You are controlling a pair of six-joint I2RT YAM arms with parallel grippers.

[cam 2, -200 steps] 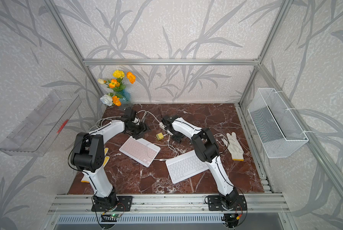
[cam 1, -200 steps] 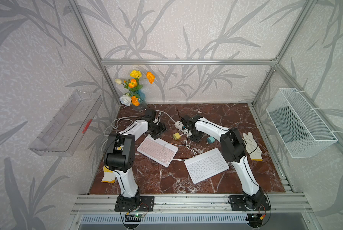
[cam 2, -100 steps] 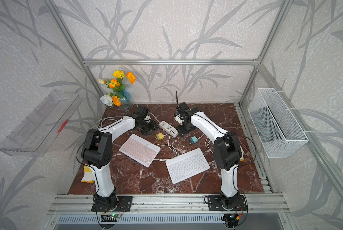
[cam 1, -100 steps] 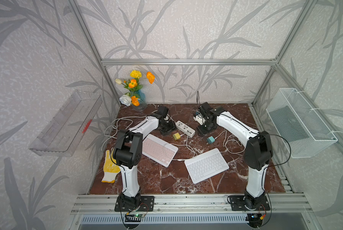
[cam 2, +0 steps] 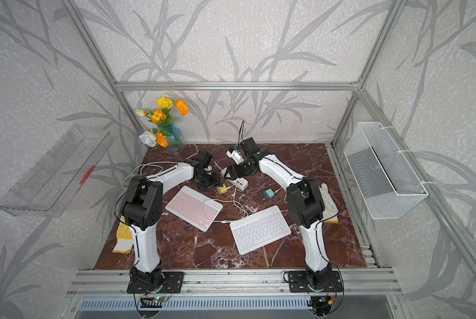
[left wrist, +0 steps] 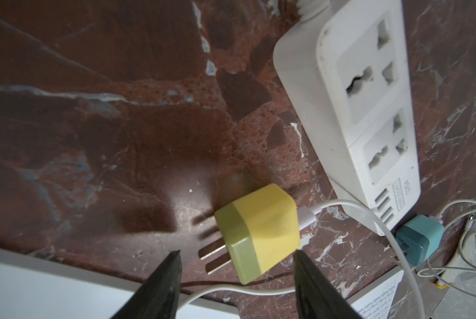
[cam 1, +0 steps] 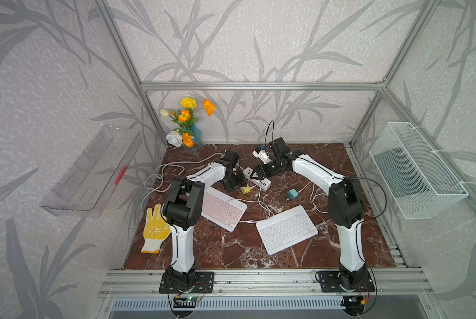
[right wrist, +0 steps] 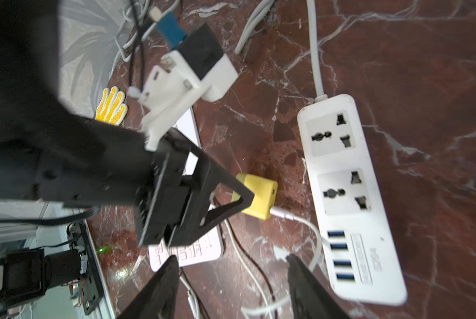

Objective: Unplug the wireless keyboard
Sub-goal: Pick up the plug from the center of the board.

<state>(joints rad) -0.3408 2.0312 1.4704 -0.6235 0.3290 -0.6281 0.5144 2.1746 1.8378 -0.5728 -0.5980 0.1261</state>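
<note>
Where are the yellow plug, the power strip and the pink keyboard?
yellow plug (left wrist: pixel 261 229): left wrist view, yellow body.
power strip (right wrist: pixel 339 163): right wrist view, white top face.
pink keyboard (cam 1: pixel 217 204): a top view, its keys.

I'm counting two keyboards, a pink keyboard (cam 1: pixel 222 207) and a white keyboard (cam 1: pixel 286 229), and two plug adapters, a yellow adapter (left wrist: pixel 259 232) and a teal adapter (left wrist: pixel 419 237). I'm seeing one power strip (left wrist: pixel 369 110), showing two sockets and four USB ports. I'm also picking out two gloves, a yellow glove (cam 1: pixel 153 229) and a pale glove (cam 2: pixel 329 203), plus one flower vase (cam 1: pixel 193 145), one wire basket (cam 1: pixel 424 176) and one clear tray (cam 1: pixel 93 165).
</note>
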